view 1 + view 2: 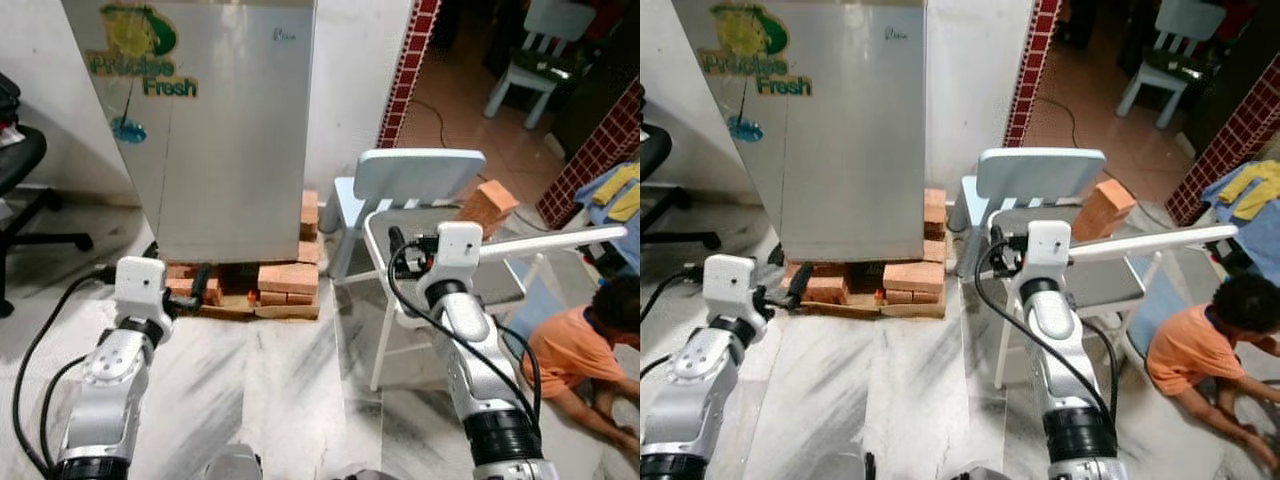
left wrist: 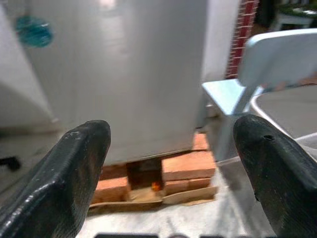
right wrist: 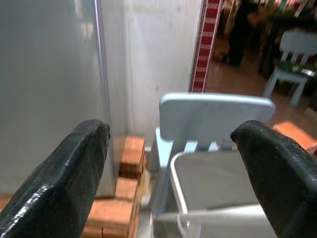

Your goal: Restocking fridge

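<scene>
The silver fridge (image 1: 230,130) stands straight ahead with its door closed, a green "Fresh" sticker (image 1: 140,50) at its top left. It rests on a stack of red bricks (image 1: 285,280). My left gripper (image 1: 196,288) hovers before the fridge, well above its bottom edge, open and holding nothing; in the left wrist view its fingers (image 2: 74,168) are spread wide, framing the fridge's base. My right gripper (image 1: 405,250) is raised over the white tray stand (image 1: 372,235) to the right of the fridge. It too is open and holds nothing, its fingers (image 3: 74,168) wide apart.
A light blue chair (image 1: 420,175) stands behind the tray stand, with a loose brick (image 1: 487,205) by it. A person in an orange shirt (image 1: 585,350) sits on the floor at right. A black office chair (image 1: 20,170) is at left. Marble floor (image 1: 280,390) lies ahead.
</scene>
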`<state>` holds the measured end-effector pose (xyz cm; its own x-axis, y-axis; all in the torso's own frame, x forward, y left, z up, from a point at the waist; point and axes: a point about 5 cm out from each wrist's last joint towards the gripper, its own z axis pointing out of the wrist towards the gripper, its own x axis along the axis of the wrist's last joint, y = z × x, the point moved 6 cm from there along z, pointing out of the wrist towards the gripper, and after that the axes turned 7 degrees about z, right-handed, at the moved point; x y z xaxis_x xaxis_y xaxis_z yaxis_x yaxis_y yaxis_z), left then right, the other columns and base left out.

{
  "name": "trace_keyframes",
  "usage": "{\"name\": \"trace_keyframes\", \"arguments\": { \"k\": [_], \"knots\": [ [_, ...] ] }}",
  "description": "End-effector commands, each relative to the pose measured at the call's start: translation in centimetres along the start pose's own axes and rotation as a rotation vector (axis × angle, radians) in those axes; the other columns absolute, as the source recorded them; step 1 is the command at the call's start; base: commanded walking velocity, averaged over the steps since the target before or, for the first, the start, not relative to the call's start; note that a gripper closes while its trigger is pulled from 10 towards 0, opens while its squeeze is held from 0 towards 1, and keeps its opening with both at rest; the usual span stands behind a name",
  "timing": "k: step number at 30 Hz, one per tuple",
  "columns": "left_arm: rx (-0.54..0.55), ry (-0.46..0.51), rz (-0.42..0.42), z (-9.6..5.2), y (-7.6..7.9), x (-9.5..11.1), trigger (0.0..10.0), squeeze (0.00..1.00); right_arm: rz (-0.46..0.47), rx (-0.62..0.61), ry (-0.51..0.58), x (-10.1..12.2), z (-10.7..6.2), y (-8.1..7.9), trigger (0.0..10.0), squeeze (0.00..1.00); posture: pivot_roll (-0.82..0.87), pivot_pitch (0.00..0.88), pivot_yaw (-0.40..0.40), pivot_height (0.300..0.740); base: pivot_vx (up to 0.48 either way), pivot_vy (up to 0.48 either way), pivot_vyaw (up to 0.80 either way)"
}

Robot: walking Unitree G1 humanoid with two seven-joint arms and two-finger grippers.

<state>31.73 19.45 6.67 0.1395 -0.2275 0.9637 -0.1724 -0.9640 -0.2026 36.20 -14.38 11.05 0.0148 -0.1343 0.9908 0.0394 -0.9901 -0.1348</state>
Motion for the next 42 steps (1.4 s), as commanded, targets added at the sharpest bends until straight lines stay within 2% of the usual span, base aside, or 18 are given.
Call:
{"name": "trace_keyframes", "arguments": {
  "k": [1, 9, 16, 24, 34, 42],
  "knots": [
    [-0.026, 0.009, 0.011, 0.0, 0.4, 0.5, 10.0, 0.00, 0.005, -0.027, -0.001, 0.1, -0.2, 0.9, 10.0, 0.00, 0.12, 0.000, -0.061, 0.740, 0.000, 0.000, 0.00],
    [-0.024, -0.012, 0.022, -0.5, 0.3, 0.0, 10.0, 0.00, -0.004, -0.032, -0.036, -1.1, -1.1, 1.3, 10.0, 0.00, 0.12, 0.000, -0.065, 0.740, 0.000, 0.046, 0.00],
    [-0.031, -0.005, 0.030, -0.4, 0.2, 0.3, 10.0, 0.00, -0.010, -0.028, -0.060, -1.7, -1.3, 1.3, 10.0, 0.00, 0.12, 0.000, -0.062, 0.740, 0.000, 0.475, -0.31],
    [-0.077, 0.031, 0.025, -0.1, 0.9, 1.2, 10.0, 0.00, -0.008, -0.040, -0.059, -1.7, -1.3, 1.6, 10.0, 0.00, 0.12, 0.000, -0.052, 0.740, 0.000, 0.480, -0.51],
    [-0.121, 0.034, 0.010, -0.3, 1.1, 1.0, 10.0, 0.00, -0.009, -0.061, -0.071, -2.0, -1.5, 2.2, 10.0, 0.00, 0.12, 0.000, -0.045, 0.740, 0.000, 0.480, 0.00],
    [-0.124, 0.037, -0.001, 0.0, 0.9, 1.1, 10.0, 0.00, -0.010, -0.057, -0.069, -1.9, -1.2, 2.1, 10.0, 0.00, 0.12, 0.000, -0.049, 0.740, 0.000, 0.480, -0.46]
  ]
}}
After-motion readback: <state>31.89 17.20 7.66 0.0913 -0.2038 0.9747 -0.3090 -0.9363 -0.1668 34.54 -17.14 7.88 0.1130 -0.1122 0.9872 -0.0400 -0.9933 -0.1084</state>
